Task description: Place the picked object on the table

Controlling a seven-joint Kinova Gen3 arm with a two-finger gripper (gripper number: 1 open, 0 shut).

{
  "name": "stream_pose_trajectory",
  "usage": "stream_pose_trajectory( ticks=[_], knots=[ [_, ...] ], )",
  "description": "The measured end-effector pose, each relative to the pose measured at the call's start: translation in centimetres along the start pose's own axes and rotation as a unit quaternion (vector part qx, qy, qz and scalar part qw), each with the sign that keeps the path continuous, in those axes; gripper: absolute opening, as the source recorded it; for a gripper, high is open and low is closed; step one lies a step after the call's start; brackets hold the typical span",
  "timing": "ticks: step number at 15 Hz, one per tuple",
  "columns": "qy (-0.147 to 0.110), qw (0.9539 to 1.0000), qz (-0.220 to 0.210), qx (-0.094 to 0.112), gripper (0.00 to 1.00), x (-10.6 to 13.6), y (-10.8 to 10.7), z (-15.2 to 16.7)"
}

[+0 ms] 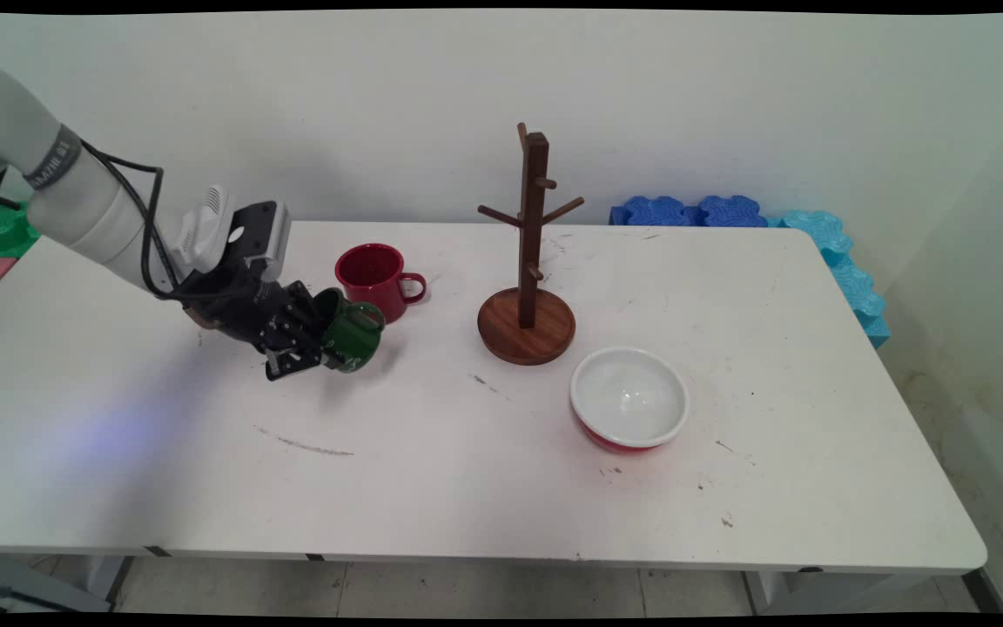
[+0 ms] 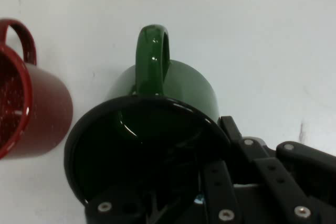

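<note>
While the arm reaches in low from the left, the claw (image 1: 314, 348) pinches the green mug (image 1: 352, 334) by its rim, one finger inside the mouth and the other outside the wall. The mug is glossy dark green enamel with a black lip and a looped handle; it is tipped on its side, mouth toward the claw, base pointing away to the right, just above the white bench (image 1: 467, 488). In the hand view its handle (image 2: 153, 59) points up and its dark inside holds nothing that can be seen. Just beyond it, close but apart, a red mug (image 1: 373, 280) stands upright, handle to the right, seemingly empty. Farther right stands a wooden mug tree (image 1: 529, 252) with bare pegs, then a white bowl (image 1: 629, 399) with a red outside, empty.
</note>
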Motion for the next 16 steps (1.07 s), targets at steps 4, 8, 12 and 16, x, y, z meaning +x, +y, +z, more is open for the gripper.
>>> stream_pose_trajectory(
  ticks=[4, 8, 12, 16],
  knots=[
    [-0.018, 0.9998, 0.008, 0.001, 0.0, -0.5, -0.1, 0.7],
    [-0.037, 0.9992, 0.016, 0.001, 0.0, -0.9, -0.1, 1.8],
    [-0.05, 0.9985, 0.023, 0.001, 0.0, -1.2, -0.1, 2.7],
    [-0.056, 0.998, 0.028, 0.0, 1.0, -1.2, -0.1, 3.3]
  ],
)
